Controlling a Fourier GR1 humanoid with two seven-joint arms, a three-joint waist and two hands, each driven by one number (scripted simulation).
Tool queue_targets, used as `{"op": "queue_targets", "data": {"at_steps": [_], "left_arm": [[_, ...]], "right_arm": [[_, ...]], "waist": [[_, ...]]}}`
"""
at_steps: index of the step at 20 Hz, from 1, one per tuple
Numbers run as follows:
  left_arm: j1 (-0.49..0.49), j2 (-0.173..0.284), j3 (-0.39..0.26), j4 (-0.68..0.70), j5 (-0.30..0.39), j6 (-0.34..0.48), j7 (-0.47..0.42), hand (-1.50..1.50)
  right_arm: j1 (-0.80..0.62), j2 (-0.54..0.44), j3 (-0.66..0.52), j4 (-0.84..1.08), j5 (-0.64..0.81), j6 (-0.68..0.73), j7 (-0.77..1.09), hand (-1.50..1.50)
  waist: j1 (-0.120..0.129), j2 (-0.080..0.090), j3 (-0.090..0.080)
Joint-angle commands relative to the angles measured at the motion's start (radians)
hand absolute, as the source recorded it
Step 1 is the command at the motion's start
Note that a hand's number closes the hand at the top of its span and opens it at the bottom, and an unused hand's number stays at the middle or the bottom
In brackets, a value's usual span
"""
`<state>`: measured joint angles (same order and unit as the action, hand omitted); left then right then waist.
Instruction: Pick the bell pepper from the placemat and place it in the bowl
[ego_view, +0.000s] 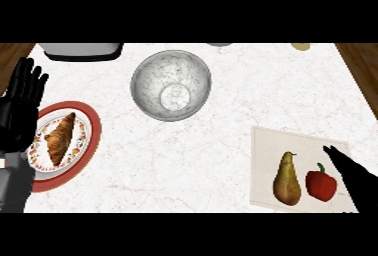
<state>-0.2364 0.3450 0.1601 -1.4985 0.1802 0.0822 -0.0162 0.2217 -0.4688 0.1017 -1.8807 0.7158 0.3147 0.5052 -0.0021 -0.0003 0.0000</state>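
Note:
A red bell pepper (321, 184) lies on a beige placemat (273, 145) at the lower right, next to a brownish pear (287, 180). My right hand (358, 177) comes in from the lower right edge with straight fingers, just right of the pepper and partly over the mat; I cannot tell whether it touches the pepper. A grey marbled bowl (171, 85) stands at the upper middle of the counter and holds nothing. My left hand (21, 107) rests open at the left edge, fingers up.
A red-rimmed plate (85, 150) with a croissant (60, 137) sits at the left beside my left hand. A grey container (81, 50) stands at the back left. Small objects peek in at the top edge. Wooden strips border the white counter on both sides.

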Motion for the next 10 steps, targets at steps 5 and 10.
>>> {"op": "queue_targets", "data": {"at_steps": [5, 10], "left_arm": [[0.072, -0.017, 0.026, -0.077, -0.009, -0.025, -0.001, 0.00], [0.040, 0.000, 0.060, -0.035, -0.009, -0.058, -0.004, 0.00]], "right_arm": [[-0.019, 0.070, 0.008, 0.160, 0.098, -0.042, -0.084, -1.50], [-0.045, 0.068, -0.059, 0.256, 0.097, -0.054, -0.168, -1.50]], "waist": [[0.004, -0.001, 0.000], [0.002, 0.000, 0.000]]}}
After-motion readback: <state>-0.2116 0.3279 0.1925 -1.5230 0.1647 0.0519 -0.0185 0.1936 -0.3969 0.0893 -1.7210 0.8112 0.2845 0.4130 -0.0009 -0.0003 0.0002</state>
